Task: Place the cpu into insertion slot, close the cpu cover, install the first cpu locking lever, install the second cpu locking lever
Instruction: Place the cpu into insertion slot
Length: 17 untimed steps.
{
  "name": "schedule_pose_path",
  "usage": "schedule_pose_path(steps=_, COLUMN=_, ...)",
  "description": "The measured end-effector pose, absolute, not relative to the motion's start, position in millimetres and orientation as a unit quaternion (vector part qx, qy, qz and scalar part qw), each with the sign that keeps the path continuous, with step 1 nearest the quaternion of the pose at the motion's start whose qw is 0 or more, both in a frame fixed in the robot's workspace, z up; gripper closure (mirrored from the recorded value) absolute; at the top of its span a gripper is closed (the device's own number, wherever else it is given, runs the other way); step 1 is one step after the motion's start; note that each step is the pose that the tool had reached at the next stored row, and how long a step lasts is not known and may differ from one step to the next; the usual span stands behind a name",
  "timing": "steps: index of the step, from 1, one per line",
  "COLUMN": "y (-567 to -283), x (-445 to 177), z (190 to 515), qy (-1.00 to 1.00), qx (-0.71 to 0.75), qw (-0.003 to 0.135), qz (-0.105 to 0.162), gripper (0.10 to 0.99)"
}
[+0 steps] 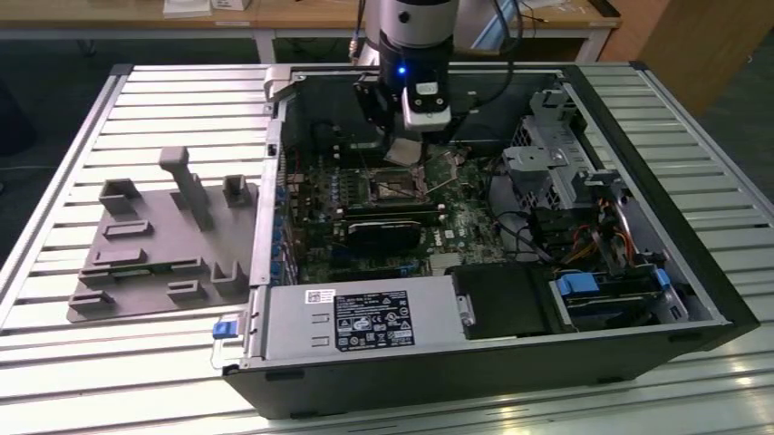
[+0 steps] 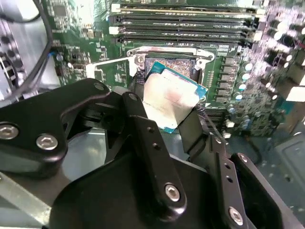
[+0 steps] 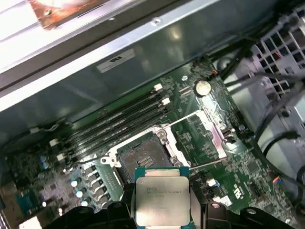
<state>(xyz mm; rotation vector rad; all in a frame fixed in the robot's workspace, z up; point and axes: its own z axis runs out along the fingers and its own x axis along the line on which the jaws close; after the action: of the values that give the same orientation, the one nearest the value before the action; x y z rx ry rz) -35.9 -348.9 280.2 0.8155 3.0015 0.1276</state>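
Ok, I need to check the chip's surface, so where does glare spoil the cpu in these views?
Second wrist view: glare whitens most of the cpu top. First wrist view: its top is evenly lit. Exterior view: reflections lie on the table slats, not it.

My gripper (image 2: pixel 167 112) pinches the cpu (image 2: pixel 172 98) by its edges between two black fingers (image 2: pixel 139 114), with the chip tilted and its silver-grey top showing. Just beyond my fingertips lies the insertion slot (image 2: pixel 174 64), dark-centred inside a thin metal rim, and I cannot tell whether the chip's far edge touches it. Past the slot, farther from me, long memory slots (image 2: pixel 186 24) run across the green motherboard (image 2: pixel 71 52).
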Motion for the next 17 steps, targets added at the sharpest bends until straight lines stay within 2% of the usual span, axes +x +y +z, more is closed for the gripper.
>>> schedule_pose_path(steps=17, y=-348.9, x=-35.9, z=275.1, qy=0.912, qx=0.408, qw=0.020, qz=0.038, gripper=0.545)
